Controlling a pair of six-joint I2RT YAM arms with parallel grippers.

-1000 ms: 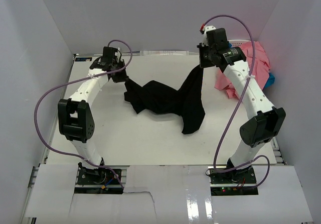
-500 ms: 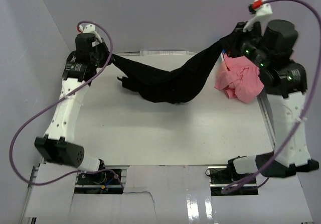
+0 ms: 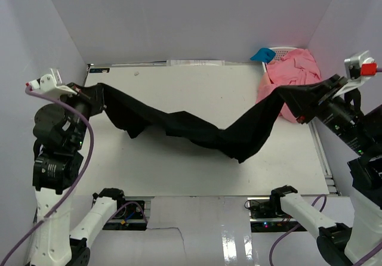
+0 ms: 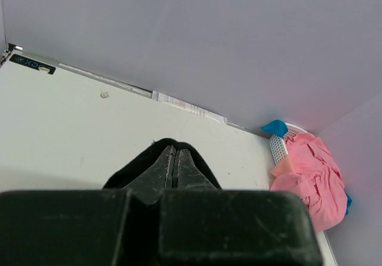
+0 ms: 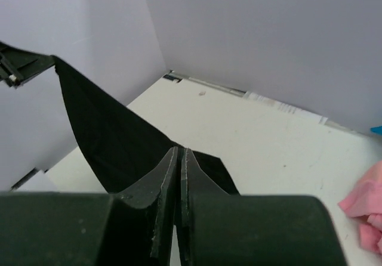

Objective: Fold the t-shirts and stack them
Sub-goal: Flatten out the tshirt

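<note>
My left hand (image 3: 95, 96), at the left edge of the overhead view, is pinched shut on one end of the black t-shirt (image 3: 197, 129). My right hand (image 3: 307, 105), at the right edge, is clamped shut on the other end. The shirt hangs between them as a long, bunched band. It sags toward the middle, and its lowest fold, right of centre, looks to be brushing the surface (image 3: 179, 182). The pink t-shirts (image 3: 293, 69) sit heaped in the basket (image 3: 280, 52) at the upper right, and my right end of the black cloth passes just over that heap.

I see three risks. The cloth is roped up rather than spread, so laid down like this it would land creased and twisted. From the wrist views I cannot tell whether I hold hem, sleeve or shoulder, so I may have mismatched corners. Each hand holds only a thin pinch, so pulling any wider could slip fabric out of one of them. Sweeping my right end downward could also snag a pink shirt and drag it out.
</note>
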